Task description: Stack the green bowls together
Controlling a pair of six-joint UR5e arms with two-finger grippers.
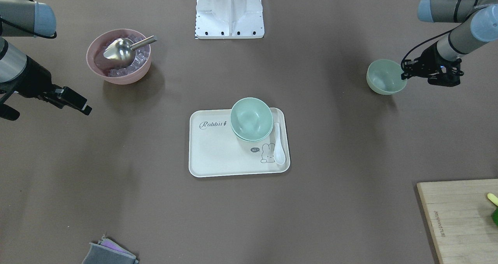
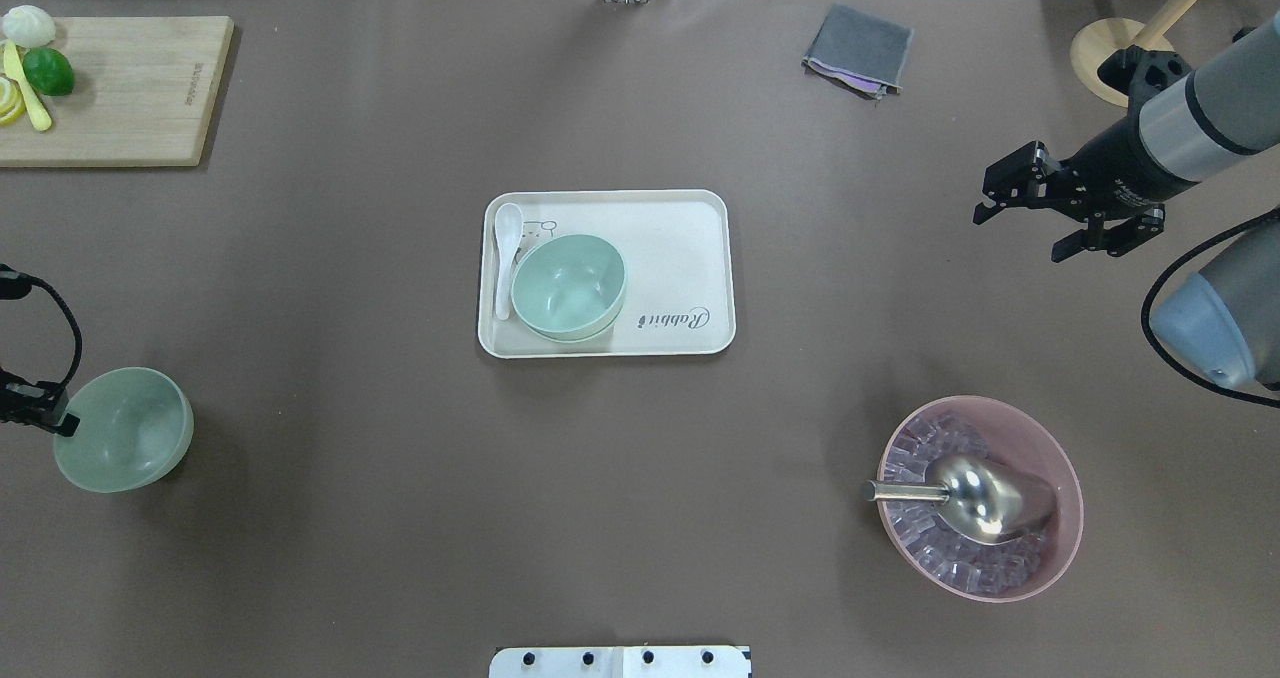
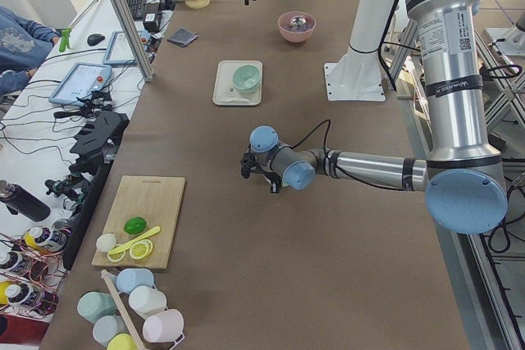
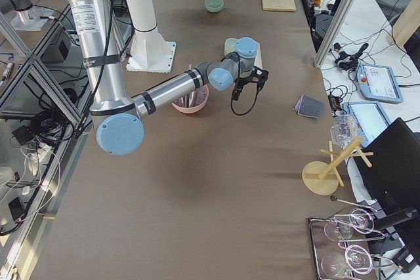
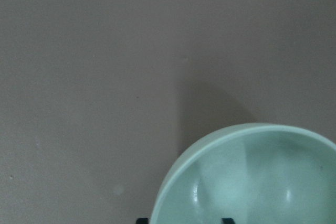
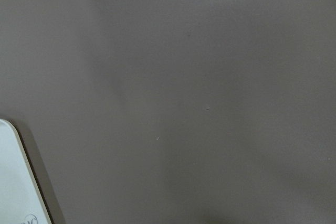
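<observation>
Progress check, looked about two-thirds done: found two green bowls (image 2: pixel 570 288) nested on the tray (image 2: pixel 680 258), third bowl (image 2: pixel 125 428) way off to the side with left gripper (image 1: pixel 404 75) straddling its rim (couldn't tell if clamped), right gripper (image 2: pixel 1019 235) wide open, empty, well apart from everything.

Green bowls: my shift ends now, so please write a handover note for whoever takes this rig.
Left gripper: nearly closed, jaws astride the rim of the lone pale mint-green round plastic bowl on the brown table.
Right gripper: open, empty, above the table.
Done: two matching green bowls nested on the cream rectangular tray.
Left: make sure the lone bowl is gripped, carry it over, set it into that stack.
</observation>
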